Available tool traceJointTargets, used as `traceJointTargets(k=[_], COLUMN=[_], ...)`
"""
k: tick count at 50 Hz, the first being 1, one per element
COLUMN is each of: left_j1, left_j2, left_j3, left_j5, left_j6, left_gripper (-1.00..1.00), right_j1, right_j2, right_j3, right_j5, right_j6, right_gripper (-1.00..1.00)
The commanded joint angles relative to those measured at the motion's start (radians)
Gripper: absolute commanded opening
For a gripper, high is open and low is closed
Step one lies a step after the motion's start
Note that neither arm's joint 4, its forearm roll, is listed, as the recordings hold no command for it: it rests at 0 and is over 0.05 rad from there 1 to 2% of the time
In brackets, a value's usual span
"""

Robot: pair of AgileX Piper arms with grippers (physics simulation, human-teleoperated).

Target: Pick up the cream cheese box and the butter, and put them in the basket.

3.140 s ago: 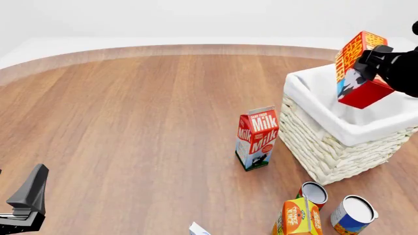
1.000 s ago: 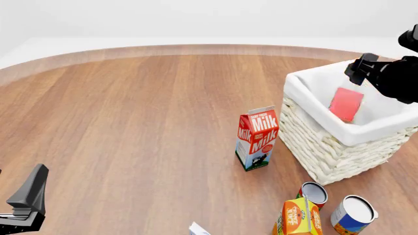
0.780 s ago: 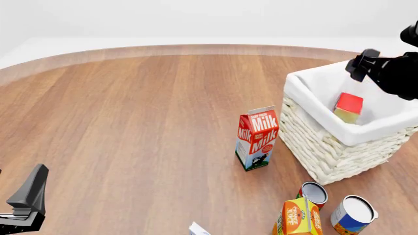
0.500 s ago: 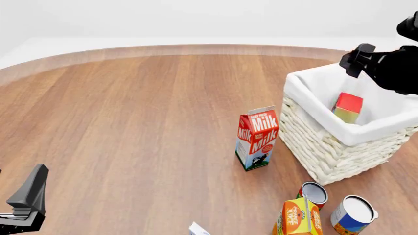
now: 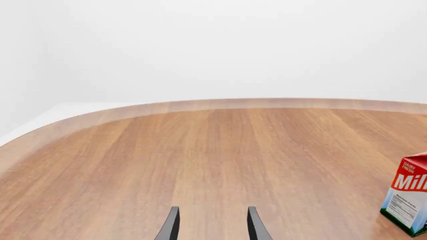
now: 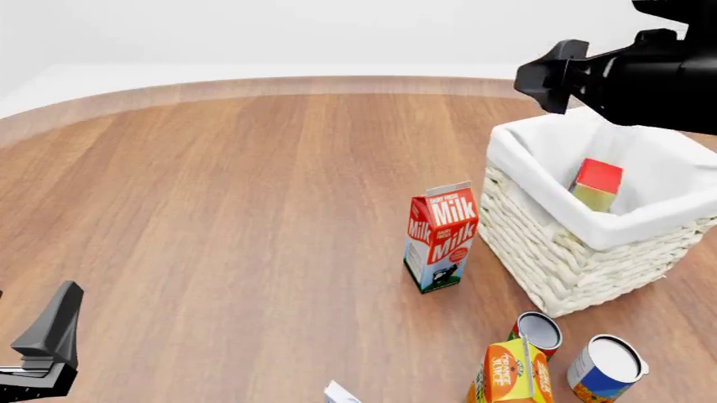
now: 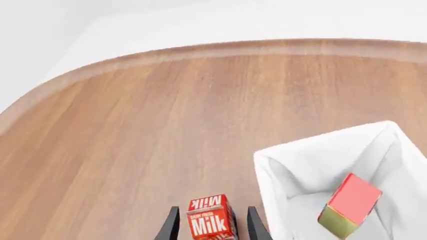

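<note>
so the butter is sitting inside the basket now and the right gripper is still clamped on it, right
Not quite. The butter is inside the basket, but the right gripper is not clamped on it. The front view shows that gripper open, empty and well above the basket's far corner, apart from the butter. The right wrist view agrees: nothing sits between its fingers.

Milk carton [image 6: 441, 238] just beside basket [image 6: 538, 243].

Front view high behind arms, wrist views forward, all sharing milk carton [image 6: 441, 238]
</note>
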Motion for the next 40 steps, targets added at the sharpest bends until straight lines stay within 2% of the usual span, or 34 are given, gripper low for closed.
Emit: traceJointTargets(k=[1, 9, 22, 27, 32, 40], left_j1=[0.000, 0.000, 0.000, 0.000, 0.000, 0.000], left_j2=[0.000, 0.000, 0.000, 0.000, 0.000, 0.000], left_j3=[0.000, 0.000, 0.000, 0.000, 0.000, 0.000], left_j5=[0.000, 0.000, 0.000, 0.000, 0.000, 0.000], left_j6=[0.000, 0.000, 0.000, 0.000, 0.000, 0.000], left_gripper=[1.00, 1.00, 1.00, 1.00, 1.00, 1.00], right_j1=[0.158, 0.281, 0.442, 0.485, 0.488, 0.528], right_j2=[-0.013, 0.040, 0.155, 0.187, 0.191, 0.224], right_j3=[-0.047, -0.122, -0.152, -0.138, -0.136, -0.120], right_j5=[0.066, 0.096, 0.061, 0.050, 0.050, 0.096], right_j6=[-0.035, -0.057, -0.068, -0.057, -0.059, -0.066], right_gripper=[1.00, 1.00, 1.00, 1.00, 1.00, 1.00])
